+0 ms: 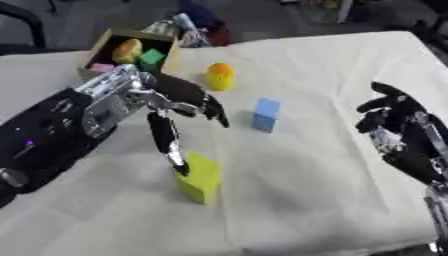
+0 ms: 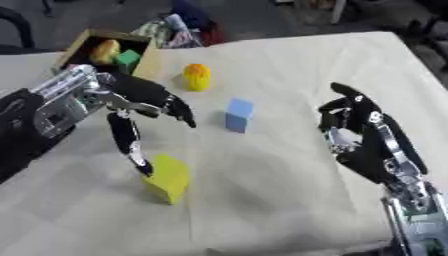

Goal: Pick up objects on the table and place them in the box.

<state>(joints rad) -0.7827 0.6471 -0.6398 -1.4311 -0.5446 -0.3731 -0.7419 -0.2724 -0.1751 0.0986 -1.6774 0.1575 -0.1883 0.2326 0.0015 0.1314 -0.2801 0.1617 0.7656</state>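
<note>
A yellow-green block (image 1: 200, 177) stands on the cloth near the front. My left hand (image 1: 166, 102) hangs over it, open, with its thumb tip touching the block's top left edge and the other fingers spread toward the right. A blue block (image 1: 266, 115) stands mid-table, apart from both hands. A yellow and orange rounded object (image 1: 220, 76) sits farther back. The cardboard box (image 1: 106, 40) at the back left holds a yellow object (image 1: 128, 50), a green block (image 1: 152, 59) and a pink piece (image 1: 101, 67). My right hand (image 2: 359, 135) rests open at the right, fingers pointing left.
The table (image 1: 332, 190) is covered with a cream cloth. Behind the box lie colourful packets (image 1: 179, 26) off the table's far edge. Bare cloth stretches between the blue block and my right hand and across the front.
</note>
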